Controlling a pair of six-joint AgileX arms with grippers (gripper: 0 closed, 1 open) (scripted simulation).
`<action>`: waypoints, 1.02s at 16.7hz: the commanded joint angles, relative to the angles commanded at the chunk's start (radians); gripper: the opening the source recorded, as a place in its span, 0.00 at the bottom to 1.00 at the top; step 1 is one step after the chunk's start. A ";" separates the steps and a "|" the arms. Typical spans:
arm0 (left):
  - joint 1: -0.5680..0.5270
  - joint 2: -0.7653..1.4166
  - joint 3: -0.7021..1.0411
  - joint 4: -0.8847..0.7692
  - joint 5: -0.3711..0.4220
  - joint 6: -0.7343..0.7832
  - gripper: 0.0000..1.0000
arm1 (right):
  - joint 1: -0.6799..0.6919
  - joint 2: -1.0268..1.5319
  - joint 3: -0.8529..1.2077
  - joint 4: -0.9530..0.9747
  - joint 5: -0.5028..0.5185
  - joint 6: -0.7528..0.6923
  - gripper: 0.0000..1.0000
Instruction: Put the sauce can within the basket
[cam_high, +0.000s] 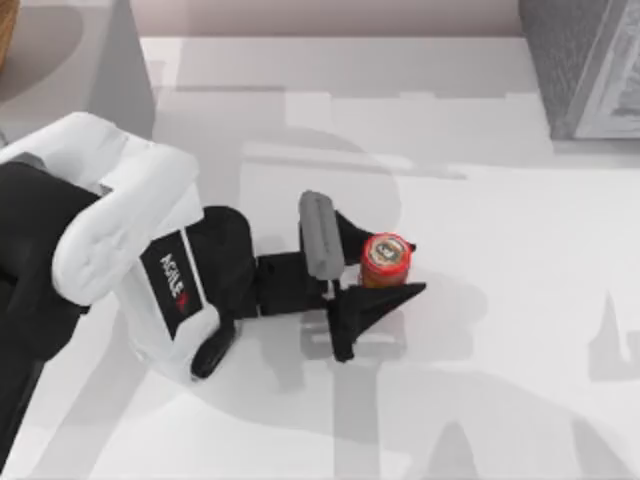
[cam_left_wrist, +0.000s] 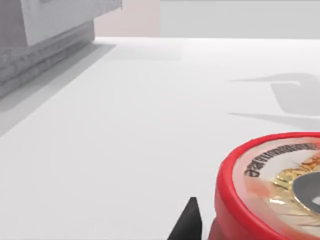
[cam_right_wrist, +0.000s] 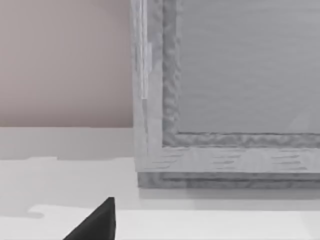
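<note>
Fingers of the left gripper (cam_high: 378, 262) seemingly bracket the sauce can (cam_high: 386, 259), apart; right fingers' state unclear.

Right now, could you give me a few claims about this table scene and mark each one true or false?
1. The small red cylinder sauce can stands upright on the white table. True.
2. The left pincer is at the sauce can, a finger on either side. True.
3. The sauce can already sits inside the grey basket. False: it is on the table, apart from the basket in the far right corner.
4. The sauce can has a blue lid. False: its top is silvery with a red rim.
</note>
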 joint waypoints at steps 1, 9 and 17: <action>0.000 -0.001 -0.001 0.000 0.001 -0.001 0.00 | 0.000 0.000 0.000 0.000 0.000 0.000 1.00; 0.162 -0.375 -0.220 0.026 0.171 -0.175 0.00 | 0.000 0.000 0.000 0.000 0.000 0.000 1.00; 0.477 -1.107 -0.637 0.060 0.466 -0.499 0.00 | 0.000 0.000 0.000 0.000 0.000 0.000 1.00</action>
